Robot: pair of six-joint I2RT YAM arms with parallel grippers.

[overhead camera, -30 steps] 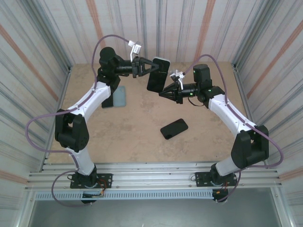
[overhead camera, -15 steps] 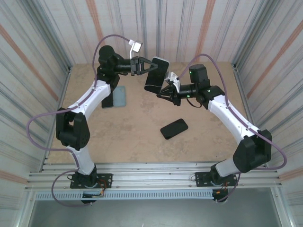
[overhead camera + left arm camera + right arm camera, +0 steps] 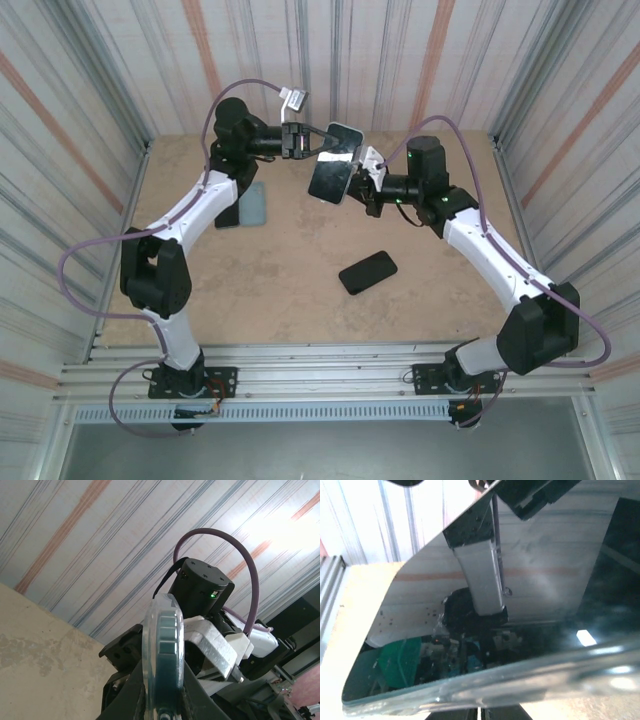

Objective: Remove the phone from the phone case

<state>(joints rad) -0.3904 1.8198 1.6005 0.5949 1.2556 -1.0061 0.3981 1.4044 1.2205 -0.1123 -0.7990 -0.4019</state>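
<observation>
1. Phone: it is in its clear case and held up off the worktop, near the back wall and between my two grippers. It is tilted, with its top end nearest the wall.
2. Far left on the worktop, beside the left arm, lies a pale blue-grey phone-shaped slab. A dark slab touches its left side.
3. Left gripper: its jaws are nearly closed, clamped across the upper end of the phone with one finger on each face. My left wrist camera looks straight along the phone's edge. The clear rim of the case wraps a bluish body there.
4. Right gripper: its jaws are nearly closed and sit hard against the right edge of the phone, lower down than the left gripper's hold. In my right wrist camera the glossy black screen is very close, and the clear case rim crosses the bottom just above the fingers. I cannot tell whether the jaws have pinched that rim or only press on it.
5. A bare black phone lies flat on the worktop, nearer the arm bases and well apart from both grippers.
</observation>
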